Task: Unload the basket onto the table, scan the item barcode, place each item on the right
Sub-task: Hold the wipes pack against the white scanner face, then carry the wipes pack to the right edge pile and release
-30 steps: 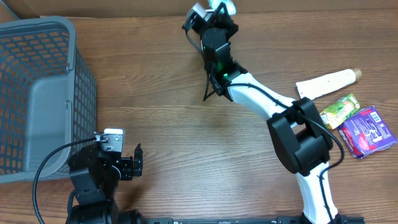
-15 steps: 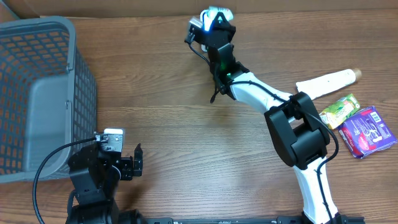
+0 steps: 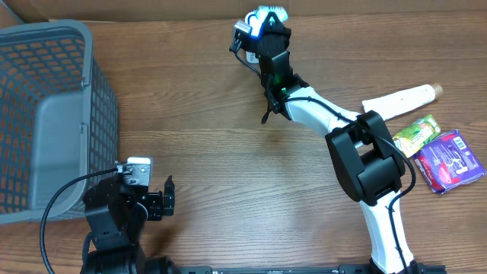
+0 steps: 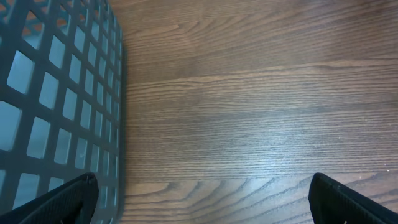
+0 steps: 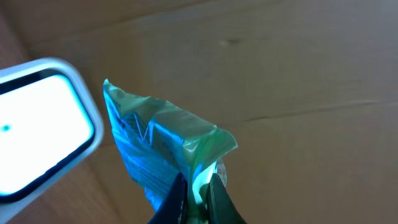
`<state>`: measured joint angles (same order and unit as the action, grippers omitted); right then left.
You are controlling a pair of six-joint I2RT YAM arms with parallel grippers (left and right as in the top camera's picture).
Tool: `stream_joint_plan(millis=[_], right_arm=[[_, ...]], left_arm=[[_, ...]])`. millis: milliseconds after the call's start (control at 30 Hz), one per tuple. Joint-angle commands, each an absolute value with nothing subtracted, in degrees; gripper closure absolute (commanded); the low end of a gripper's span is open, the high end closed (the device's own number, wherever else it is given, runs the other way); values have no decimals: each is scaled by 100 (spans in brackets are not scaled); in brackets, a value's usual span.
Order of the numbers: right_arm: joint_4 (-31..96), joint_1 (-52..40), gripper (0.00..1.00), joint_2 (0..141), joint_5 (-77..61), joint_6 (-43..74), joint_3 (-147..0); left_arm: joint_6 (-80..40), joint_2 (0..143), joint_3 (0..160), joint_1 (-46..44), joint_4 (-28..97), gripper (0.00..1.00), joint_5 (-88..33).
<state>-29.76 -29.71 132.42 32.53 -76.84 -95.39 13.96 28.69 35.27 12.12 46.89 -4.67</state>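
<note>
While the right gripper [image 5: 198,190] reaches to the far table edge, well right of the grey mesh basket [image 3: 90,53], its two fingers are pinched on the bottom edge of a green packet [image 5: 165,146]. The packet stands up above the fingers, crinkled, its top corner folded, and lit teal. Just left of it in the wrist view is a glowing white scanner window [image 5: 37,134] with a rounded pale frame; packet and window look close but apart, though contact is hard to judge from this angle. No barcode is readable on the packet. Brown cardboard [image 5: 298,68] fills the background. From overhead, the packet shows only as a small bright teal-white patch at the arm's tip, farther from the basket than the left arm. The left gripper [image 3: 169,196] is held up, just off the basket's near right corner, with its jaws spread wide and nothing between them, over bare wooden table [image 4: 249,112]. Farthest from the basket lie a cream tube [image 3: 399,100], a green snack pouch [image 3: 415,135] and a purple packet [image 3: 450,160], grouped close together.
</note>
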Motion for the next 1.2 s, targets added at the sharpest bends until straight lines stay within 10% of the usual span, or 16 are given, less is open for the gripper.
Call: stream_joint_plan(millis=[0, 733, 1167], right_arm=[[-3118, -2950, 96, 13203, 3288, -7677, -9559], [-1409, -3253, 96, 11791, 3704, -6329, -9559], [4160, -3044, 96, 8458, 1028, 895, -9559]], left_arm=[[1503, 2867, 3535, 1240, 4672, 0, -443], [1503, 2867, 3535, 1240, 4672, 1, -443], [1503, 2867, 3535, 1240, 4672, 0, -443]])
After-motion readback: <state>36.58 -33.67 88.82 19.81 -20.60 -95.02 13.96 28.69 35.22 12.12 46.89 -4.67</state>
